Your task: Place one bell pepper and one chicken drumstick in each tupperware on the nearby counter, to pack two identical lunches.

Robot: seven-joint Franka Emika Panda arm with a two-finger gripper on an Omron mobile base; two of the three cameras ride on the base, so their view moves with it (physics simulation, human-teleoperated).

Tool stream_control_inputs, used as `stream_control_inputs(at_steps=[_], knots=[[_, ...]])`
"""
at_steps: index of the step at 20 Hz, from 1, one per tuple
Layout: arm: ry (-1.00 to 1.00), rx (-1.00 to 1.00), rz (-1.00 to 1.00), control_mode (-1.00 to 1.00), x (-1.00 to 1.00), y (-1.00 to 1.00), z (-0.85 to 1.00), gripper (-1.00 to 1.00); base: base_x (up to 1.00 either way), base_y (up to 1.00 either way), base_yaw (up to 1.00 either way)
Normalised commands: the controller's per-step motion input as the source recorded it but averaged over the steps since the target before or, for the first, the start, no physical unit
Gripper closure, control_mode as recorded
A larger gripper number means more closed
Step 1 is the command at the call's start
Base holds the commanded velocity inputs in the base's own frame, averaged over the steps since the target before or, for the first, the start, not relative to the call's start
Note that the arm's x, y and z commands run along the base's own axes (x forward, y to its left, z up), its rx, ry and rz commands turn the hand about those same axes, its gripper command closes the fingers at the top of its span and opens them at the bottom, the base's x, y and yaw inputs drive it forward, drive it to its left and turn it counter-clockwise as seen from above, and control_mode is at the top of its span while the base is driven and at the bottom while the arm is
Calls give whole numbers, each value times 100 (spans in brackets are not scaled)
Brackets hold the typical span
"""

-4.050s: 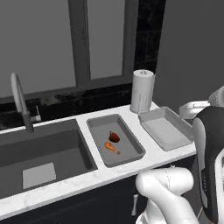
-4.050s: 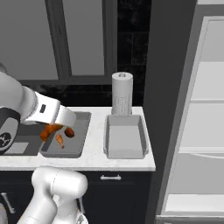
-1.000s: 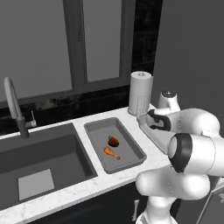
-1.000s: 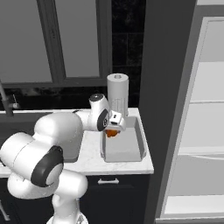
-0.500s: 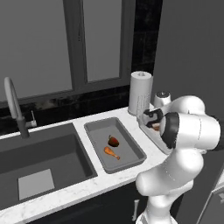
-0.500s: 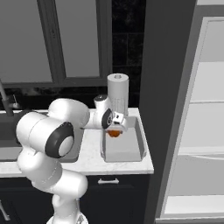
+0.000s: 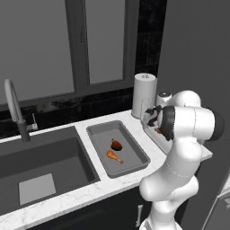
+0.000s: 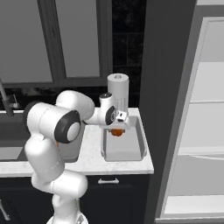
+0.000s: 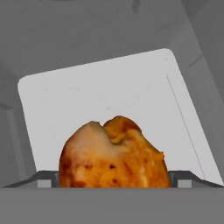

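Drumstick [image 9: 114, 154] sits between the claw [image 8: 116, 127] tips above the right tub [image 8: 141, 139]; the hand view shows its browned meaty end bulging toward the camera, its long axis running along the view, so which way the bone points cannot be told. The claw stands wide, its tips just visible at either side of the meat, apparently gripping it across the thick part. In the right base view the orange drumstick shows directly under the claw, over the back half of the tub, close in front of the paper towel roll [image 8: 118, 91]. Whether it touches the tub floor cannot be told. The tub's long axis runs from the desk [image 8: 89, 164] front edge toward the wall. The left tub [image 7: 139, 152] lies parallel to it, beside the sink [image 7: 45, 159], and holds a second drumstick [image 7: 114, 157] lying slantwise, thick end toward the wall, with a dark red pepper [image 7: 117, 144] just behind it. A faucet [image 7: 15, 110] stands at the sink's back left.
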Motion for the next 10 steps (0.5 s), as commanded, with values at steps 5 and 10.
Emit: stream_control_inputs(at_steps=[5,10], knots=[[5,0,0,-100,14,-6,-31,100,0,0,0],[0,0,0,-100,0,-1,-18,-100,0,0,0]])
